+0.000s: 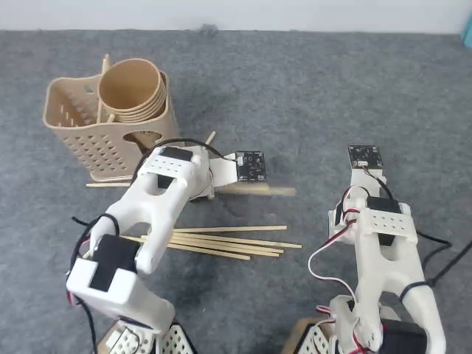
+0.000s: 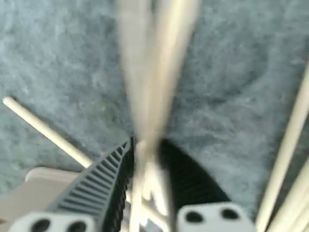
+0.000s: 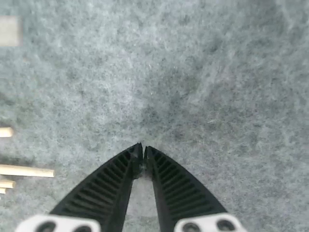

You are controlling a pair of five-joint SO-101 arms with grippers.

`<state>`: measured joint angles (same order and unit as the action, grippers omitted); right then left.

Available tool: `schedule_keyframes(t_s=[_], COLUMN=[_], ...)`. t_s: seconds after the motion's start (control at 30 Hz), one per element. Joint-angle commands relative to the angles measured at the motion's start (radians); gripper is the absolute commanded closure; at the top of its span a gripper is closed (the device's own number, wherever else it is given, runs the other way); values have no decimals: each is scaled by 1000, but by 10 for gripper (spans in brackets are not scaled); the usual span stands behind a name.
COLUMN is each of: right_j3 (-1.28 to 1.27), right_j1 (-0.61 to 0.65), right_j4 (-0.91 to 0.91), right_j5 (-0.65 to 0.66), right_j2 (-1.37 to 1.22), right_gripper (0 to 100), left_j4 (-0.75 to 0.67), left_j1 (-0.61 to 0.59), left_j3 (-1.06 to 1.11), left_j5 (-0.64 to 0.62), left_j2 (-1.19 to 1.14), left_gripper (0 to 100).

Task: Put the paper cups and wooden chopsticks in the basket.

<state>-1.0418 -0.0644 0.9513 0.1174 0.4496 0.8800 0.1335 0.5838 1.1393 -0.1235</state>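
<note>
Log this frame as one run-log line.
left claw: closing on chopsticks | right claw: shut, empty | paper cups: stacked in basket | loose chopsticks: on carpet

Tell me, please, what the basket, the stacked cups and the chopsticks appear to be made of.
The basket: probably plastic, matte beige, moulded with slotted walls. The paper cups: thin tan paper, matte, with rolled rims nested. The chopsticks: pale bare wood, possibly bamboo; slender, unvarnished-looking sticks.

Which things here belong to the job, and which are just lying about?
Job: basket; cups stacked in it; loose chopsticks on the mat; chopsticks between the left gripper's closing fingers.
Other: mat; right gripper, shut and empty.
</note>
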Motion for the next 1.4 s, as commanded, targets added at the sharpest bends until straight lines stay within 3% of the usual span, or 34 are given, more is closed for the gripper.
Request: schedule_keyframes(t_s=[0.0,0.13,0.37,0.53,0.8,1.07,1.2,1.37], right_j3=[9,9,9,9,9,9,9,9], right_j1=[-4,-4,-7,-7,-5,-4,-4,-4], right_j4=[-16,-16,-16,-16,-16,-16,-16,-16], right_j5=[11,11,8,8,9,9,9,9], right_j2=[44,44,44,44,42,42,42,42], right_gripper=[980,980,980,980,980,980,980,980], left_j4=[0,115,483,620,710,875,875,873], left_j1=[15,38,101,127,138,138,132,144], left_j3=[-41,-101,-303,-397,-608,-967,-1096,-1153], left_j5=[2,-64,-72,-83,-275,-482,-629,-713], left_j2=[12,12,12,12,12,12,63,219], left_gripper=[991,990,990,990,990,990,990,990])
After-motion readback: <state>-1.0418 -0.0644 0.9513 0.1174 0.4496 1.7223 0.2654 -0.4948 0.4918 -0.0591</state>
